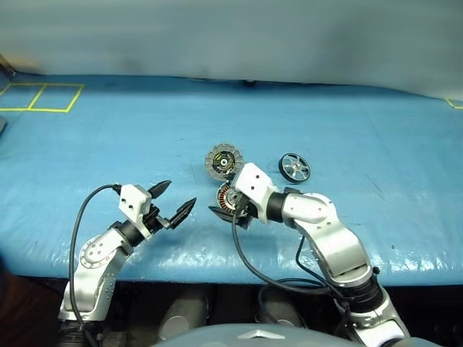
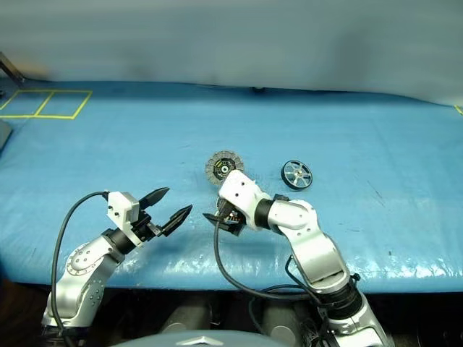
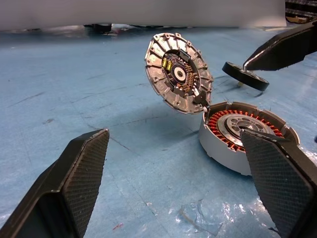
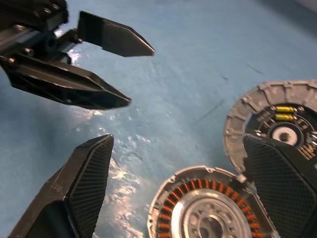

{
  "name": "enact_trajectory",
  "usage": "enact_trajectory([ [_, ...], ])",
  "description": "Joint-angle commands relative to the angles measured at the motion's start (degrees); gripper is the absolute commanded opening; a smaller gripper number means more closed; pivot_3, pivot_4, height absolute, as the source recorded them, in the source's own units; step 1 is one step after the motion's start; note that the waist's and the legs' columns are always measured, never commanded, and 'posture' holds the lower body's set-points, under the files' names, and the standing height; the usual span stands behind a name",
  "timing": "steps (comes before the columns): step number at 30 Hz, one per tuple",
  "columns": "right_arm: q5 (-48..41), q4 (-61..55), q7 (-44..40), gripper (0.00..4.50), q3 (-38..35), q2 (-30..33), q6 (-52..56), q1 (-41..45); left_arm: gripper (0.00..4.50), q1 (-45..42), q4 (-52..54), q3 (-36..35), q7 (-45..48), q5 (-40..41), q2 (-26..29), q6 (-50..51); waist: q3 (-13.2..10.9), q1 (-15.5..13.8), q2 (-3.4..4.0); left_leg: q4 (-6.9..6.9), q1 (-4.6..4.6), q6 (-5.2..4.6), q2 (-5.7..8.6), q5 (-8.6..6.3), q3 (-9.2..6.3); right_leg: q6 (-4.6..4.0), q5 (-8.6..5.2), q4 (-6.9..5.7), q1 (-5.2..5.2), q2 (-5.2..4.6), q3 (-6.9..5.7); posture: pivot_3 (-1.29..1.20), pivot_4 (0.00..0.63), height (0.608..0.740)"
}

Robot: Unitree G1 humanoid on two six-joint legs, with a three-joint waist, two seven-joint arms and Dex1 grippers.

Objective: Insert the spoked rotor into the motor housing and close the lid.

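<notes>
The motor housing (image 4: 208,208), a shallow cup with copper windings, lies on the blue table just below my right gripper (image 4: 177,141), which hovers open and holds nothing. The lid (image 1: 222,160) stands tilted up from the housing's far edge, its segmented inner face showing. To the right of both, the spoked rotor (image 1: 295,168) lies flat as a dark wheel. My left gripper (image 1: 181,194) stays open and empty a short way left of the housing (image 3: 242,134), pointing toward it. My right hand covers part of the housing in the head views.
The table's blue cover (image 1: 108,144) stretches wide on all sides. Yellow tape squares (image 1: 40,97) mark the far left corner. A black cable (image 1: 242,253) loops from my right wrist over the table's front edge.
</notes>
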State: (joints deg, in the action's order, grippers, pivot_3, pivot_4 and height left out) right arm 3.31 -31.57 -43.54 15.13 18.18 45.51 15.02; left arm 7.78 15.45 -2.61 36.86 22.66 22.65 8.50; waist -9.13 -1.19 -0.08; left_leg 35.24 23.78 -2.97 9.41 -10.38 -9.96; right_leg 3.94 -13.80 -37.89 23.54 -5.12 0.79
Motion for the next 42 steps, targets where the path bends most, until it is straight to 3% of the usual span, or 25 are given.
enact_trajectory([
  [1,-2.73,1.82,0.89,4.35,-6.57,3.37,-5.74,-3.23,4.50,-0.22,2.55,-0.07,0.70,0.45,0.44,-0.23,0.00,-0.08,-0.01,0.00,0.00,0.00,0.00,0.00,0.00,0.01,0.01,0.03,-0.01,-0.01,0.00,0.00,0.150,0.740],
  [8,-8.04,9.03,2.58,4.35,-15.50,6.60,-9.20,-8.55,4.50,-0.56,1.94,0.19,1.20,0.24,0.40,-0.23,0.00,0.39,0.01,-0.05,-0.01,0.00,-0.05,0.00,0.02,-0.03,-0.01,-0.01,0.02,0.01,0.03,0.00,0.150,0.740],
  [23,-8.75,17.37,6.14,4.35,-13.30,7.53,-12.34,-9.51,4.50,-1.35,1.34,0.38,1.28,-0.14,0.94,-0.33,0.00,0.28,0.00,-0.03,-0.01,-0.01,-0.04,0.00,0.03,-0.03,-0.02,0.00,-0.01,-0.01,0.04,0.00,0.150,0.740],
  [42,-9.75,18.61,7.56,4.35,-12.82,7.93,-13.33,-8.87,4.50,-2.02,1.21,0.34,1.26,-0.45,1.35,-0.48,0.00,0.29,0.00,-0.03,-0.01,-0.01,-0.04,0.00,0.03,-0.03,-0.01,-0.01,0.00,-0.01,0.04,0.00,0.150,0.740],
])
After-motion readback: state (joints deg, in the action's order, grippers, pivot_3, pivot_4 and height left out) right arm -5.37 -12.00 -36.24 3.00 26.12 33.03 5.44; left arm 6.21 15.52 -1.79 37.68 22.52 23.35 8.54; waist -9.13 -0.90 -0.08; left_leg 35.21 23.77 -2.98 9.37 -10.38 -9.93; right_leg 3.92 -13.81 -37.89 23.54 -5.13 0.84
